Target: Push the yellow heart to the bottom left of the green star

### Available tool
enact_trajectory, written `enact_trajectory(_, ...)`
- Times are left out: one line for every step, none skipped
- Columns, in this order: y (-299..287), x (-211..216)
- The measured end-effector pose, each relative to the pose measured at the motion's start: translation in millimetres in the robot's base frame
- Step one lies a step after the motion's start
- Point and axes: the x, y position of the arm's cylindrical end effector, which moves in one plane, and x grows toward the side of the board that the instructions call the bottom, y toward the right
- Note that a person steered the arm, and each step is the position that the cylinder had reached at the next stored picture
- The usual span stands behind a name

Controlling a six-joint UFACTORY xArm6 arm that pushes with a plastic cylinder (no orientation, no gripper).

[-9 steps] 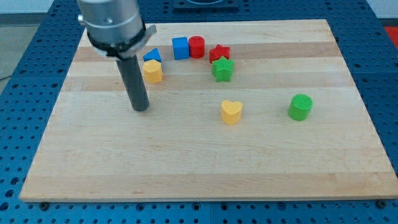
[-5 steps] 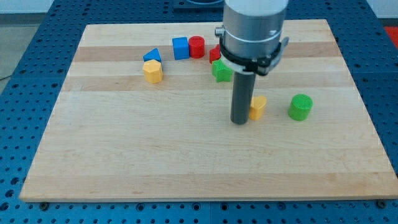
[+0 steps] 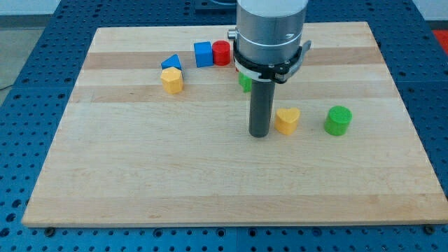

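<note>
Camera view: your rod carries no hand; my tip (image 3: pixel 260 134) now stands just left of the yellow heart block (image 3: pixel 286 120), which has shifted right across the wooden bench (image 3: pixel 140 175), away from the half-hidden green star block (image 3: pixel 243 82). Task set back.

Since the first earlier picture I have swept my tip (image 3: pixel 260 134) from the left-centre of the frame across to the middle, where it now sits just left of the yellow heart (image 3: pixel 287 120). The heart has shifted right, nearer the frame's right. Since the last picture my tip has backed slightly left, uncovering the heart. My arm now hides most of the green star (image 3: pixel 244 82).
</note>
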Motion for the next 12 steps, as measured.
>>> enact_trajectory(43,8)
enact_trajectory(88,7)
enact_trajectory(88,-8)
enact_trajectory(48,-23)
enact_trajectory(-12,-27)
enact_trajectory(-43,-27)
enact_trajectory(-31,-26)
enact_trajectory(-30,-40)
enact_trajectory(-30,-51)
enact_trajectory(-2,-49)
enact_trajectory(45,-49)
enact_trajectory(95,-54)
